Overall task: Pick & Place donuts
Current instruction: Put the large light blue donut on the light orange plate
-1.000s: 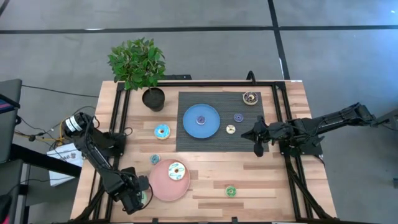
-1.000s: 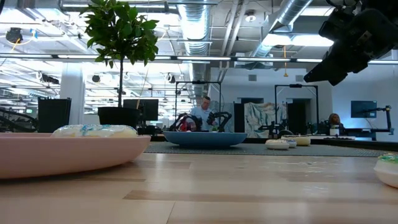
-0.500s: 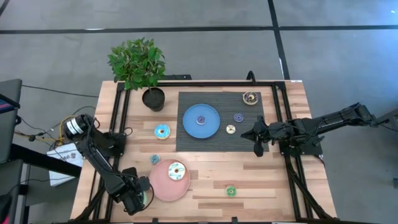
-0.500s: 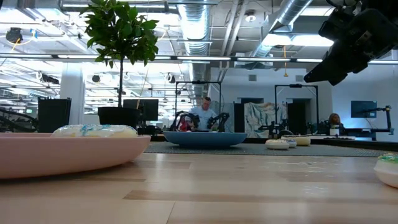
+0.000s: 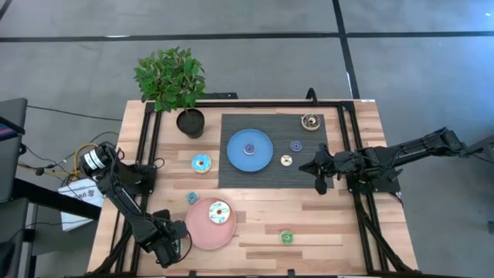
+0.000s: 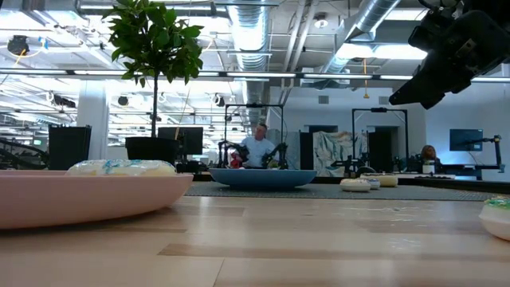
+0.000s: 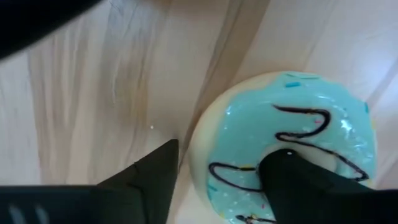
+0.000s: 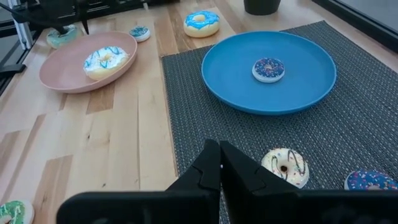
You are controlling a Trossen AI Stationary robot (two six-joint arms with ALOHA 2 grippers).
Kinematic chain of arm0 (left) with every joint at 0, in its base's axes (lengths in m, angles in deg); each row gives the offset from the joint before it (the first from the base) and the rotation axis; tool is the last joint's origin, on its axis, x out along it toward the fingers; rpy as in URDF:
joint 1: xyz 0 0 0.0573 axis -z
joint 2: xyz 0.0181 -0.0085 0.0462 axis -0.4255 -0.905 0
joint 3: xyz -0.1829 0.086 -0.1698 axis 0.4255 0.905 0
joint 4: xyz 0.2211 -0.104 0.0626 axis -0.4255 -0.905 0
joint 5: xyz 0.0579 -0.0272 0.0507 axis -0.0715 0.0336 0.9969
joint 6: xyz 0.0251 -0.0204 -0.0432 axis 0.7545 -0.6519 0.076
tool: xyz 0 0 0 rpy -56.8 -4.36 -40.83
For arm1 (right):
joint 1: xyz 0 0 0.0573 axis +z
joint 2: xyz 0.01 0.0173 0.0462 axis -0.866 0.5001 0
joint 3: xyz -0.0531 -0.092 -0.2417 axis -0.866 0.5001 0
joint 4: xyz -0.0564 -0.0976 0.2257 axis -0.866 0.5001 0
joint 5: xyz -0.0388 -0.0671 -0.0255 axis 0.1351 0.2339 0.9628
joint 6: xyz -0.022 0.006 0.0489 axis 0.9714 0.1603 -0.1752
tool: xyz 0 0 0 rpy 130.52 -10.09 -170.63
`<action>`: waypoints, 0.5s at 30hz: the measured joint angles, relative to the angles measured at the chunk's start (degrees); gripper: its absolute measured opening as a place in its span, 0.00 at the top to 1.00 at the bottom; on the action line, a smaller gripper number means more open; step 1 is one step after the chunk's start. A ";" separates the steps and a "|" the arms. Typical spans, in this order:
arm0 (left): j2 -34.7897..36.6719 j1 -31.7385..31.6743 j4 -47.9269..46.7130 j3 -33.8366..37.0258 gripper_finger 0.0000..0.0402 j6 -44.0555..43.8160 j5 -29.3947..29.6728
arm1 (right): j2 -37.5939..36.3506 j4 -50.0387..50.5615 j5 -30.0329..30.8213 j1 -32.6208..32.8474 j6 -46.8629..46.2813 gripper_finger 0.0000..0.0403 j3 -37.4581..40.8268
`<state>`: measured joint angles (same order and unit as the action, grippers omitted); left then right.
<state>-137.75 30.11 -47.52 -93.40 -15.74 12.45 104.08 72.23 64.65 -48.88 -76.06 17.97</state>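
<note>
**Left arm: closing on the light-blue donut beside the pink plate**

Left gripper (image 7: 217, 180) is down at the near-left corner of the wooden table (image 5: 340, 232), just beside the flat round pink plate (image 5: 199, 232). Its fingers stand apart: one dark finger (image 7: 149, 171) rests on bare wood outside the ring, the other sits over the centre of the light-blue iced toy donut with dark squiggle lines (image 7: 289, 140). Not yet clamped.

Judgement on doing this step well:
- Keep the inner finger in the hole and close slowly, so the ring's wall is pinched, not pushed aside.
- The donut lies flat on smooth wood and may slide; lift straight up once firm.
- The pink plate's rim is close, so clear it before moving across. A white-iced donut (image 5: 218, 213) already lies on that plate; set down beside it.

Right gripper (image 8: 219, 168) waits above the dark woven mat (image 8: 385, 118), fingers together, holding nothing, near the cream mini donut (image 8: 285, 166).
</note>
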 joint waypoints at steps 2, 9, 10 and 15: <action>0.01 -0.01 0.00 0.00 0.55 -0.33 -0.96 | 0.00 0.00 0.00 0.00 0.00 1.00 0.00; 0.86 0.01 -1.70 0.00 0.64 -4.83 -5.01 | 0.00 0.00 -0.02 -0.01 0.02 1.00 0.00; 1.36 -0.13 -1.93 0.00 0.65 -5.69 -5.18 | 0.00 0.00 -0.05 -0.02 0.02 1.00 0.00; 5.88 -1.83 -2.53 0.00 0.67 -8.61 -4.06 | 0.00 -0.02 -0.13 -0.02 0.02 1.00 0.02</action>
<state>-131.87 28.28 -50.05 -93.40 -24.35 8.40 104.08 72.21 64.52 -48.90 -76.04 17.99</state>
